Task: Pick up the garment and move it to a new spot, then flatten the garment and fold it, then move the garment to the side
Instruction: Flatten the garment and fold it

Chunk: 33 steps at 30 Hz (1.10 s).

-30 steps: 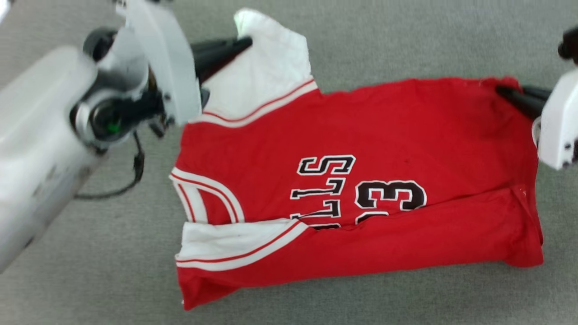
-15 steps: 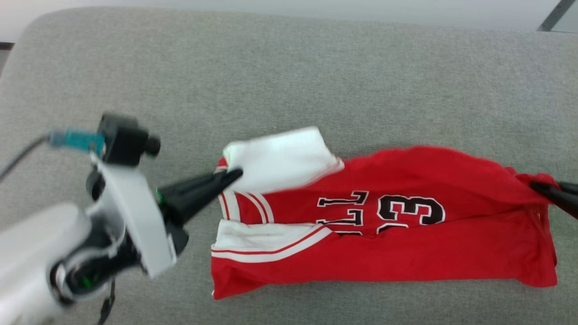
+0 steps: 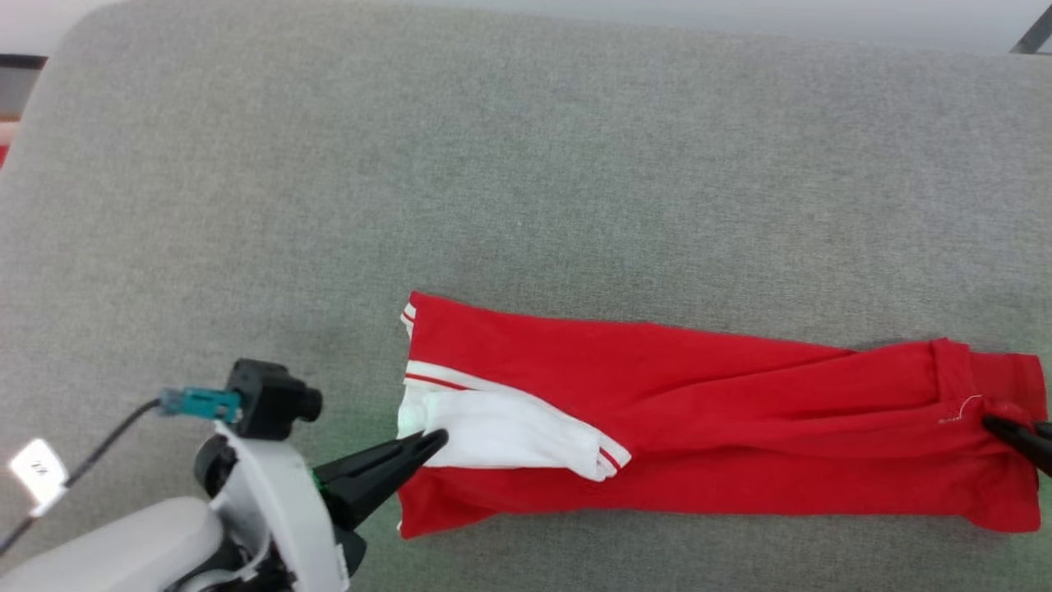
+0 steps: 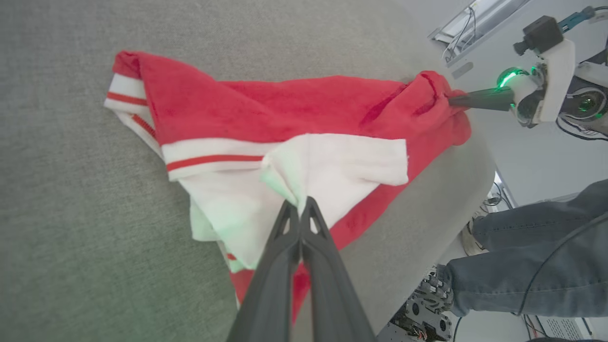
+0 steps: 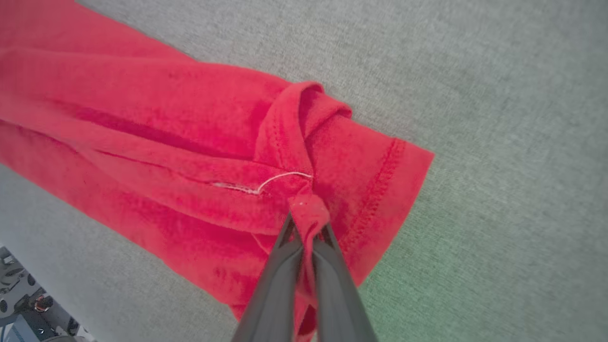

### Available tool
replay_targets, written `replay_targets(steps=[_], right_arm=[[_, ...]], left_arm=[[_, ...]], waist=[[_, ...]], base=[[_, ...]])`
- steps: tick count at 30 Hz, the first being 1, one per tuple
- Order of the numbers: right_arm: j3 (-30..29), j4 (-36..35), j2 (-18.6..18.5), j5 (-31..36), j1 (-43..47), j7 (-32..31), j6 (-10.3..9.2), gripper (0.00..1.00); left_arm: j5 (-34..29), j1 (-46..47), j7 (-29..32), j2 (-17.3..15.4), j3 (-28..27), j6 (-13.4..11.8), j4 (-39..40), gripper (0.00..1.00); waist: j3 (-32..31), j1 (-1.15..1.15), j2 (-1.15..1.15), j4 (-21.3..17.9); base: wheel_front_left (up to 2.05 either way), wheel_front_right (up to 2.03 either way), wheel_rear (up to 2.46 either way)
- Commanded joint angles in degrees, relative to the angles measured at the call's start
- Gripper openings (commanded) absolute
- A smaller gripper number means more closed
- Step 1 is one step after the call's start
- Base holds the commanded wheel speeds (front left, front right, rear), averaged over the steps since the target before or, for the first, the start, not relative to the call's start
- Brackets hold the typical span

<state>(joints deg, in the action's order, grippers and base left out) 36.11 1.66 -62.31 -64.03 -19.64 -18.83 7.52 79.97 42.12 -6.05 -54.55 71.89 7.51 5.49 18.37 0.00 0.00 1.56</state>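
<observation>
Two grippers, both clamped on the garment, one at each end.

Left gripper (image 3: 438,438): fingers pressed together, tips pinching a bunched fold of white lining at the jersey's left end. The left wrist view shows the cloth puckering right at the tips. In the head view the fingers point right and slightly up, at a low angle to the surface. The pale wrist housing sits at the lower left, with a small black camera (image 3: 271,399) and a teal-plugged cable (image 3: 193,403) on top.

Right gripper (image 3: 1007,432): dark tips come in at the right edge of the head view, pointing left. Jaws are closed on a small nub of red hem at the jersey's right end. The right wrist view shows the nub squeezed between the fingers, with a loose white thread just beside it. In the left wrist view this arm reaches in near-horizontal, with a green light at its wrist.

Garment (image 3: 699,411): a long narrow red band, folded lengthwise, lying on the near part of the grey padded surface (image 3: 493,164) and spanning between the two grips. Striped trim is at the left end, with a white lining flap on top there. The red cloth shows lengthwise creases toward the right end.

Past the pad's edge, the left wrist view shows a person's leg in jeans (image 4: 532,266).
</observation>
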Motion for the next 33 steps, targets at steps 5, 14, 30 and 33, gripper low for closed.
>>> replay_targets(steps=[5,14,30,33], right_arm=[[-1.2,1.8,3.6,1.3,0.3,-0.1,-0.06,0.0],[-3.0,5.1,8.9,2.1,-1.0,2.5,-0.06,1.0],[-13.0,6.6,3.8,-5.4,8.2,2.8,-0.05,1.0],[-14.6,7.5,3.5,-6.2,10.2,1.4,-0.05,1.0]], left_arm=[[-0.6,0.3,0.6,5.3,0.5,-0.1,-5.7,0.0],[1.4,0.4,-3.5,8.8,0.2,-0.1,-9.8,1.0],[-6.1,-19.3,-9.0,15.8,-26.1,-5.5,-11.4,1.0],[-10.3,-25.0,-9.0,20.1,-32.7,-4.9,-12.3,1.0]], waist=[[1.3,0.0,0.0,0.7],[-0.1,0.0,0.0,0.5],[-5.9,0.0,0.0,5.1],[-5.9,0.0,0.0,6.1]], base=[[0.0,0.0,0.0],[0.0,0.0,0.0],[0.0,0.0,0.0],[0.0,0.0,0.0]])
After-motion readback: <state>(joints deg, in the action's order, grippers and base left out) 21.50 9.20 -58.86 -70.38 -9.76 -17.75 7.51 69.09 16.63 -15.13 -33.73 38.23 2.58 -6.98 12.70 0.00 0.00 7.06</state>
